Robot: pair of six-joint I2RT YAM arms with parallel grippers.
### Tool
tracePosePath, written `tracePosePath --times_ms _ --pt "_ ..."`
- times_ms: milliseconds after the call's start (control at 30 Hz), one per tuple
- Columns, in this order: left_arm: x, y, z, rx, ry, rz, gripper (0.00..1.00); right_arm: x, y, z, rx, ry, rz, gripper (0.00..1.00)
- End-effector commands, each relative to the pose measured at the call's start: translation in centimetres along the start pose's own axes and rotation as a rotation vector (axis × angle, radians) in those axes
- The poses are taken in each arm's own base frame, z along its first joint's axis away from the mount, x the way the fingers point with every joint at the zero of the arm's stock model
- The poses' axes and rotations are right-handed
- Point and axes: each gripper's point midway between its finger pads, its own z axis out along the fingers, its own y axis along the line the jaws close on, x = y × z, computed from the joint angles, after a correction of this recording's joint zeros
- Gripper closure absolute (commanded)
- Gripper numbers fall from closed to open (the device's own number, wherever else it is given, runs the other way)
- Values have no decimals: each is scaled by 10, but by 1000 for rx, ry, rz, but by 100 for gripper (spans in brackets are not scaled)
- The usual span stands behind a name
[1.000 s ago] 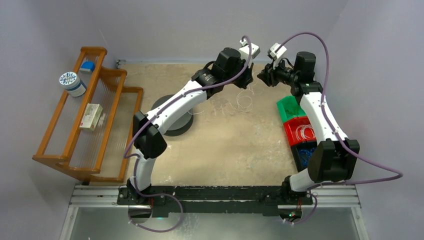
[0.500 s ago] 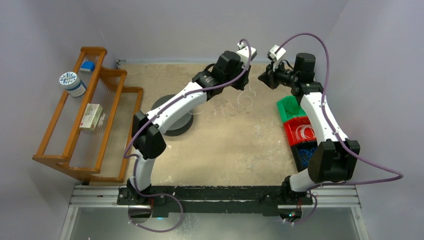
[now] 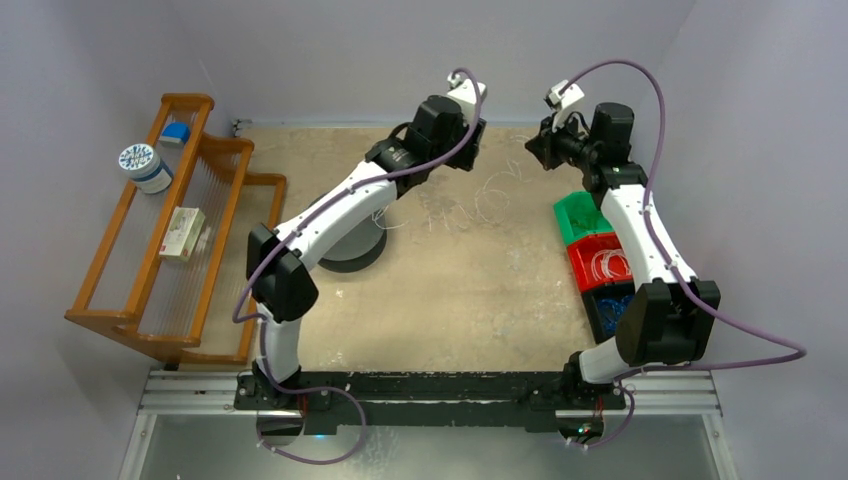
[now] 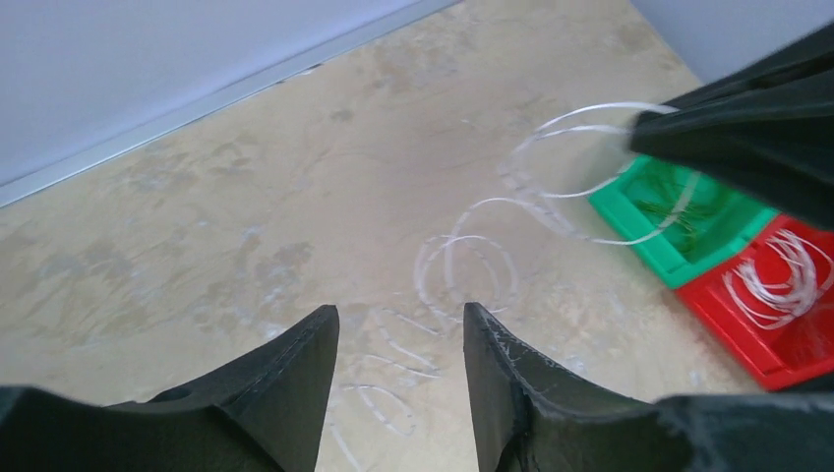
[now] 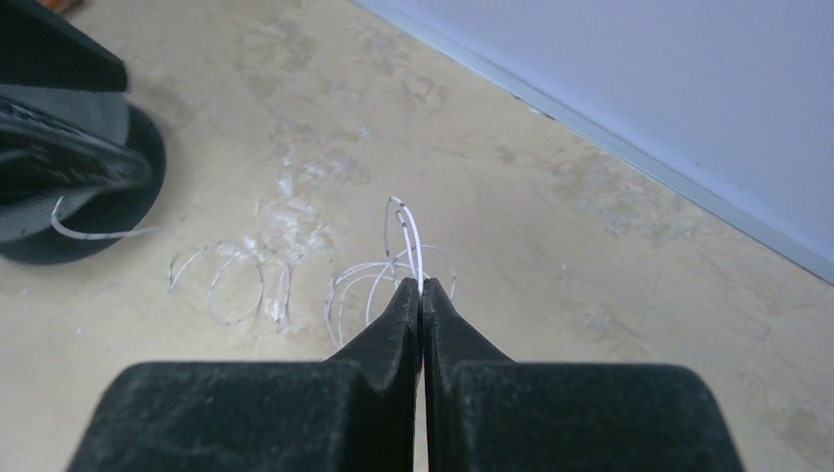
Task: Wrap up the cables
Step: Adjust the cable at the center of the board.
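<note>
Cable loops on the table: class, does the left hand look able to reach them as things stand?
Probably yes. The left hand hangs open over the cable loops, with nothing between. The right hand pinches one end, off to the side.

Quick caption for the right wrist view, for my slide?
Right pincer shut on the cable, its loose loops trailing across the table.
</note>
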Motion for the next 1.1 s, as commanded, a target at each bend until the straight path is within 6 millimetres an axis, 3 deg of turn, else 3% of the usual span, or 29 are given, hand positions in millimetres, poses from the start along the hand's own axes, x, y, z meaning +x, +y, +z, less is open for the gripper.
tracePosePath --times_ms 0,133,267,333,467,567,633,733,767,833,967,1067 --pt "-27 55 -22 -130 -82 -61 51 -36 -35 -7 183 -98 45 100" --pt "-9 96 -29 -224 -65 -85 49 -52 -82 -19 436 -183 160 100" --pt "12 135 -38 -310 -50 -111 46 -48 -118 -19 613 -180 196 92" --pt "27 148 -40 -326 -30 -120 46 -33 -149 -26 720 -153 211 91" --pt "57 158 -38 -313 20 -113 46 -1 -190 -29 826 -87 251 90" --pt "63 159 -40 -285 46 -87 46 26 -213 -32 877 -15 282 87" --pt "62 160 -45 -278 54 -71 46 39 -217 -32 886 27 281 76" --pt "59 165 -58 -283 62 -48 46 39 -209 -35 861 24 269 58" --pt "58 168 -63 -286 65 -45 46 32 -206 -40 857 13 220 53" --pt "59 172 -74 -276 73 -30 45 10 -180 -38 740 -38 170 46" --pt "70 192 -101 -319 94 12 40 -25 -93 -17 409 -97 -17 38" --pt "87 223 -121 -375 137 -29 39 -38 -7 2 153 -136 -202 36"
